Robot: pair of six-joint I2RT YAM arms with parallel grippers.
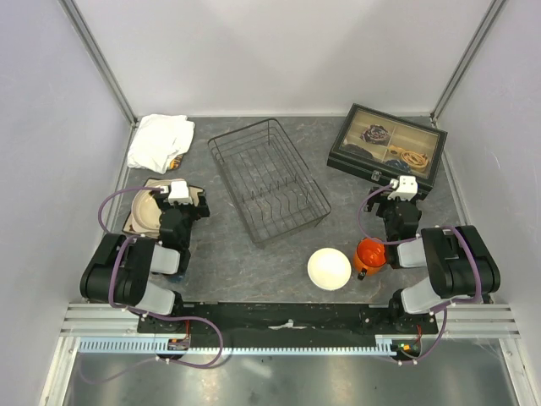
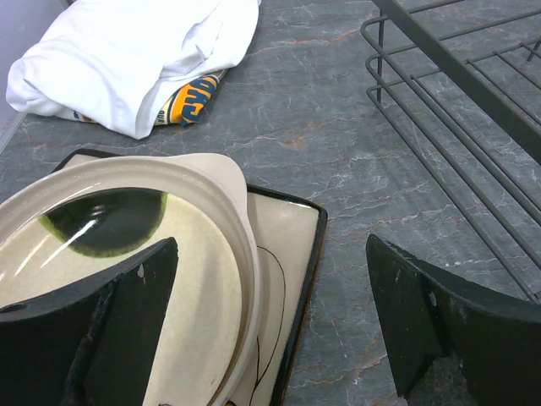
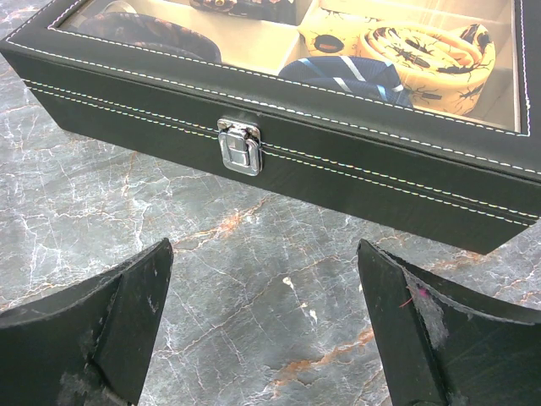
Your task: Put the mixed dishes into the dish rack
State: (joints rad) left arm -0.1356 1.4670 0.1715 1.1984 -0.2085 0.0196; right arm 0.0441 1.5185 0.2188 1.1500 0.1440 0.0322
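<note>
4 dishes outside the dish rack [image 1: 269, 180]; 2 grippers wide.
Rack stands mid-worktop [image 1: 254, 262]. White bowl [image 1: 329, 269] and orange mug [image 1: 370, 253] sit side by side at front right. Cream plate [image 2: 127, 245] lies on the square plate [image 2: 292, 245], left. Left gripper [image 2: 270, 245] is spread wide over the plates' edge, holding nothing. Right gripper [image 3: 264, 249] is equally wide and faces the black box [image 3: 279, 161]. White cloth [image 1: 161, 139] lies back left.

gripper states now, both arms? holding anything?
Left gripper: open, empty, above the cream round plate.
Right gripper: open, empty, facing the black glass-lidded box.
</note>
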